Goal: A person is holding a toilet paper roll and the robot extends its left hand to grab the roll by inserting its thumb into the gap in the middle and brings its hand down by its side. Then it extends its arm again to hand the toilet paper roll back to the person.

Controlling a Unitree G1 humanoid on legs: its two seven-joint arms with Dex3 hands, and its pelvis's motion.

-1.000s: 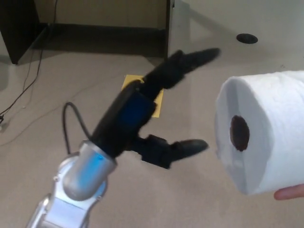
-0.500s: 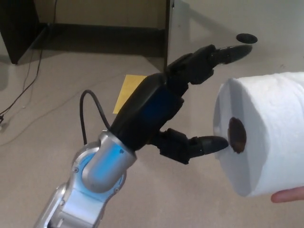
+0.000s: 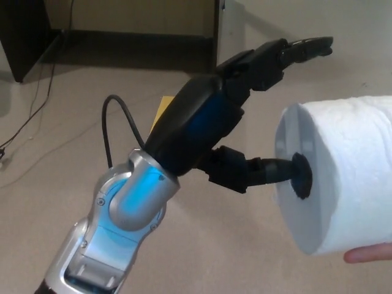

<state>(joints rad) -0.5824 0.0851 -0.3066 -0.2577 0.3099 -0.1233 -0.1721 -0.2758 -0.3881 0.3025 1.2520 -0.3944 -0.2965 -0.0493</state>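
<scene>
A white toilet paper roll (image 3: 343,171) hangs at the right of the head view, lying on its side with its dark core hole facing my left hand. A person's fingertip (image 3: 367,253) shows under its lower right edge, holding it up. My left hand (image 3: 245,116) reaches in from the lower left, open. Its thumb (image 3: 272,173) points right and its tip sits inside the core hole. The two fingers (image 3: 288,55) stretch out above the roll's top edge, apart from the paper. My right hand does not show.
Below lies beige floor with a yellow sheet (image 3: 162,110) partly hidden behind my hand. A dark furniture base (image 3: 122,37) runs along the top left, and a thin cable (image 3: 37,104) trails at the left.
My left arm has pushed right and up toward the roll. The thumb, short of the roll a second ago, has now entered the core hole. The roll has stayed nearly still.
</scene>
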